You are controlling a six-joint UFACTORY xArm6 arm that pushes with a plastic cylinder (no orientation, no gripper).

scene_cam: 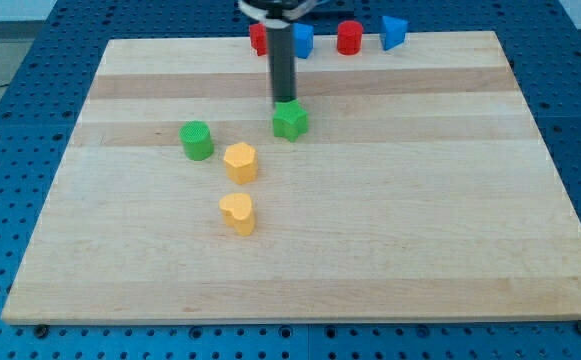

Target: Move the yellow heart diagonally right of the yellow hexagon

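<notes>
The yellow heart (238,213) lies left of the board's middle, just below the yellow hexagon (240,162); a small gap separates them. My tip (284,100) is at the end of the dark rod, which comes down from the view's top. The tip stands right at the upper edge of a green star-shaped block (290,121), above and to the right of the yellow hexagon. The tip is well apart from both yellow blocks.
A green cylinder (197,140) stands left of the hexagon. Along the board's top edge are a red block (258,39) partly behind the rod, a blue block (303,39), a red cylinder (349,38) and a blue triangle (394,32). The wooden board (420,220) lies on a blue perforated table.
</notes>
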